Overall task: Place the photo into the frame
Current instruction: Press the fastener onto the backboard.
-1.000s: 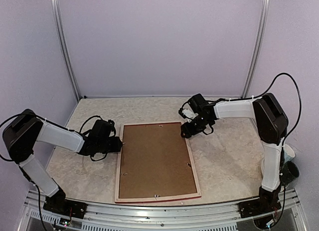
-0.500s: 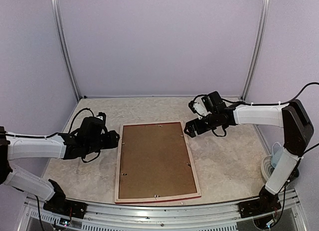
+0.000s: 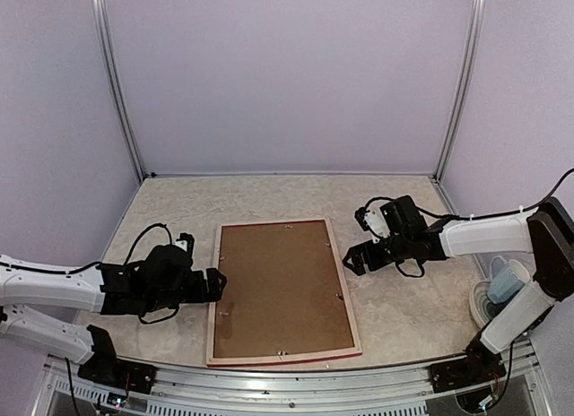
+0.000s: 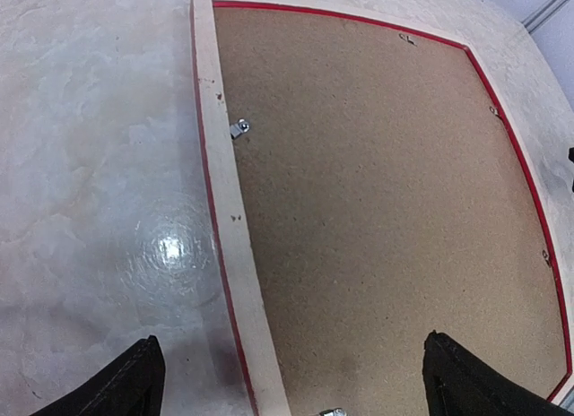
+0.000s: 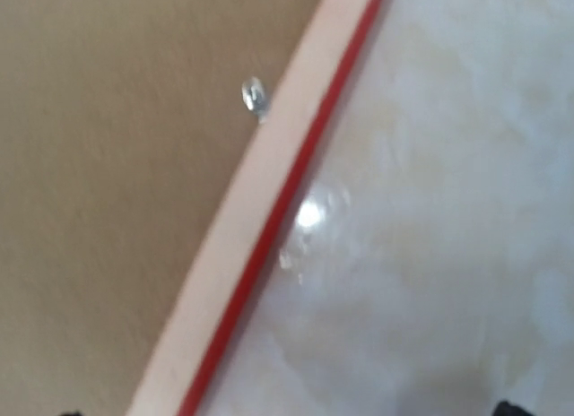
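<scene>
Frame: lies face down in the middle of the table, pale wood back upward, with a thin red edge showing along its sides.
Backing board: brown, flat, fills the frame's opening; small metal tabs sit at the rails.
Photo: hidden; the board covers the opening.
Left gripper: at the frame's left rail, nearer half; fingers spread wide, pinching nothing. No contact with the rail.
Right gripper: just beside the right rail, over the table; spread wide and empty.
Table: pale marbled surface, glossy under the wrist cameras.
</scene>
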Controlling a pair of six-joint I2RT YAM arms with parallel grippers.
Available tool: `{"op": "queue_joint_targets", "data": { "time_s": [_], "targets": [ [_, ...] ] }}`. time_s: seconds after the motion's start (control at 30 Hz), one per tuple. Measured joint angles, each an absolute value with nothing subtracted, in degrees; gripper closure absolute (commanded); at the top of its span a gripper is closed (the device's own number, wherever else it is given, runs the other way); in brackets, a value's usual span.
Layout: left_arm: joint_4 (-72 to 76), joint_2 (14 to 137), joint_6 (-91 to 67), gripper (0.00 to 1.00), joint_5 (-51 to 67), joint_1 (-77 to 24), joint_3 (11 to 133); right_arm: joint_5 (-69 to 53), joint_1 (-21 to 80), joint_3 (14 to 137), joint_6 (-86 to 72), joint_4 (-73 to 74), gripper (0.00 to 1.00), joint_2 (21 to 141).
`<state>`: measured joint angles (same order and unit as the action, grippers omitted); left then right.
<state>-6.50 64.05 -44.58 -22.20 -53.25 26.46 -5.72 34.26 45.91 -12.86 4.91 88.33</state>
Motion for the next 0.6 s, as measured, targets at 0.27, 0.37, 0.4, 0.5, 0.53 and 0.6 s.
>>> {"op": "queue_joint_targets", "data": {
  "time_s": [0.27, 0.37, 0.4, 0.5, 0.53, 0.6],
  "targets": [
    [-9.82, 66.96, -52.45, 0.06, -24.67, -63.02, 26.46, -5.19, 35.33, 38.89, -14.48, 1.17, 0.01, 85.43],
    [-12.1, 69.54, -55.61, 0.09, -25.63, -65.47, 26.76, -4.67, 35.46, 36.27, -14.68, -1.23, 0.02, 83.53],
    [-12.62, 70.22, -56.55, 0.1, -25.85, -65.84, 26.83, -4.49, 35.46, 35.53, -14.7, -2.2, 0.03, 83.13],
    [-14.33, 72.16, -59.18, 0.11, -26.24, -66.41, 27.27, -3.99, 35.51, 33.65, -14.79, -4.49, 0.07, 82.59],
    [-14.68, 72.51, -59.86, 0.11, -26.37, -66.41, 27.35, -3.97, 35.55, 33.45, -14.87, -4.75, 0.08, 82.67],
    [-15.2, 73.03, -60.8, 0.12, -26.83, -66.41, 27.51, -3.86, 35.77, 33.36, -14.92, -5.85, 0.09, 82.94]
  ]
}}
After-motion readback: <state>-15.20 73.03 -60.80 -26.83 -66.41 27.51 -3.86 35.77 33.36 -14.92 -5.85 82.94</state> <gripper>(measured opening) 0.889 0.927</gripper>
